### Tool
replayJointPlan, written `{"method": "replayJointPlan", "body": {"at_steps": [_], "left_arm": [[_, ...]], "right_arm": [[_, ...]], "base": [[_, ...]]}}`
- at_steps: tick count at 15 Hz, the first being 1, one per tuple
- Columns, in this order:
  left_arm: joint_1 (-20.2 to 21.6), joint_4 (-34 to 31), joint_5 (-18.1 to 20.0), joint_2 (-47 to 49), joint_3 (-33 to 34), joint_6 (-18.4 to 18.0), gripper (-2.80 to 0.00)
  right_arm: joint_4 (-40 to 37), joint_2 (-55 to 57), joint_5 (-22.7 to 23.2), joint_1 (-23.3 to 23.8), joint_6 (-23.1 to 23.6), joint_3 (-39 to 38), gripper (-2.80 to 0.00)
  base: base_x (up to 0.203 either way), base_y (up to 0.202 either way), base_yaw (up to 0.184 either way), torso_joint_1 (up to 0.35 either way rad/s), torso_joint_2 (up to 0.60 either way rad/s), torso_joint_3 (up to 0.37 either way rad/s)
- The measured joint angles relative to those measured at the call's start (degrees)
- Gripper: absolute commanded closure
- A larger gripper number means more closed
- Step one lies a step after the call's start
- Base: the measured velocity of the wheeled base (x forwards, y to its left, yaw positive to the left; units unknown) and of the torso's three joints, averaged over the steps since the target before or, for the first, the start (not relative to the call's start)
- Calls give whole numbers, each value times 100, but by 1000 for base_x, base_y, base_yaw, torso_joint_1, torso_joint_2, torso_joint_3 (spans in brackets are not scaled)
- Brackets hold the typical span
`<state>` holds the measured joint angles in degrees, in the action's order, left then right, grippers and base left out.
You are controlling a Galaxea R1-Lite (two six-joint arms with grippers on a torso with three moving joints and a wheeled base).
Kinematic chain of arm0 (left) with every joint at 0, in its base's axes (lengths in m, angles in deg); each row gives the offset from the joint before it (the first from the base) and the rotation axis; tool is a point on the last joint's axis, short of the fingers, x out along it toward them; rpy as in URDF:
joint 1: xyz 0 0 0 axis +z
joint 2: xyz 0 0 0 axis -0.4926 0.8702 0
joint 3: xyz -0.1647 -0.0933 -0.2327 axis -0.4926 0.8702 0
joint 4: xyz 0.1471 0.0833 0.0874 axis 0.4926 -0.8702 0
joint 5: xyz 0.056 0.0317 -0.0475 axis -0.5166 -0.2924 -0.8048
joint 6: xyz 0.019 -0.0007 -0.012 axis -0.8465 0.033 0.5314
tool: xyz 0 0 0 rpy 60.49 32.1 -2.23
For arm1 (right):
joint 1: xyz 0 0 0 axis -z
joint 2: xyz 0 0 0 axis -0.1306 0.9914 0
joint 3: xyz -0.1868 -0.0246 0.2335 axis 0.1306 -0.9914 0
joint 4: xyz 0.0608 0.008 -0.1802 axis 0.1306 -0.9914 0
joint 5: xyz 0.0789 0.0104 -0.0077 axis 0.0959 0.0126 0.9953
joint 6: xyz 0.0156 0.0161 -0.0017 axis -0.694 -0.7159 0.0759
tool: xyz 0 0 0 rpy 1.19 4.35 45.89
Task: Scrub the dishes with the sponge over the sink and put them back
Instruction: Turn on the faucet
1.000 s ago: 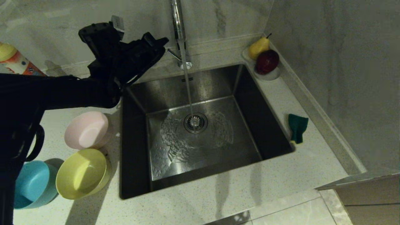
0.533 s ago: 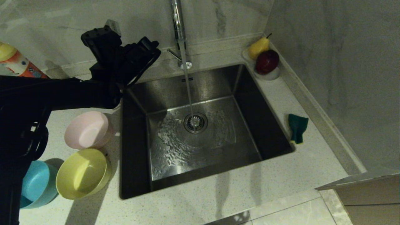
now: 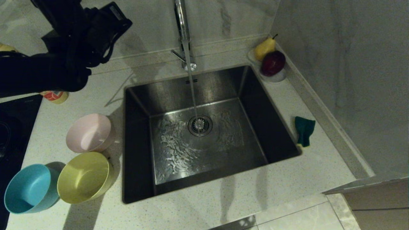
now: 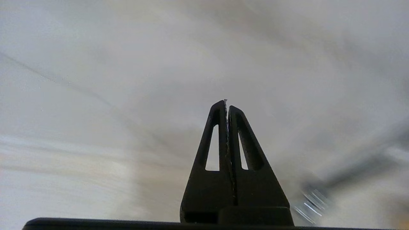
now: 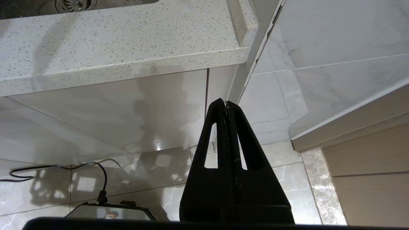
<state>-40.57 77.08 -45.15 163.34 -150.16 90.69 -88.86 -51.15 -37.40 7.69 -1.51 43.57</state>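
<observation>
In the head view, the sink (image 3: 204, 134) was in the middle of the counter (image 3: 287, 179), and water ran from the faucet (image 3: 182, 28) onto the drain (image 3: 200, 125). The pink bowl (image 3: 89, 132), the yellow bowl (image 3: 84, 177) and the blue bowl (image 3: 28, 188) stood on the counter left of the sink, the yellow one touching the blue one. The sponge (image 3: 304, 130) lay on the counter just right of the sink, green side up. A dish with fruit (image 3: 271, 62) stood in the far right corner. The left arm (image 3: 64, 48) was raised at the far left, above the counter.

In the left wrist view, the left gripper (image 4: 227, 107) had its fingers pressed together, with nothing between them, before a blurred pale wall.

In the right wrist view, the right gripper (image 5: 226, 105) was also fully closed and empty, held higher than the counter edge, far above the floor tiles (image 5: 153, 179).
</observation>
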Motion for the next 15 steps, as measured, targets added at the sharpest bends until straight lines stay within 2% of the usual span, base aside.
{"method": "replayJointPlan", "body": {"at_steps": [2,4,8,11,15], "left_arm": [[75,19,-705,-474,218,-624,0],[119,-55,-1055,-1087,677,-870,0],[168,-204,-1213,-2453,2530,-1165,0],[377,-217,-1306,-3583,4144,-1186,0],[626,-236,-1351,-5122,5636,-1209,0]], "right_arm": [[1,0,0,0,0,0,0],[0,0,0,0,2,0,0],[-2,0,0,0,1,0,0],[0,0,0,0,2,0,0],[0,0,0,0,2,0,0]], "base": [[0,0,0,0,0,0],[0,0,0,0,0,0],[0,0,0,0,0,0],[0,0,0,0,0,0],[0,0,0,0,0,0]]}}
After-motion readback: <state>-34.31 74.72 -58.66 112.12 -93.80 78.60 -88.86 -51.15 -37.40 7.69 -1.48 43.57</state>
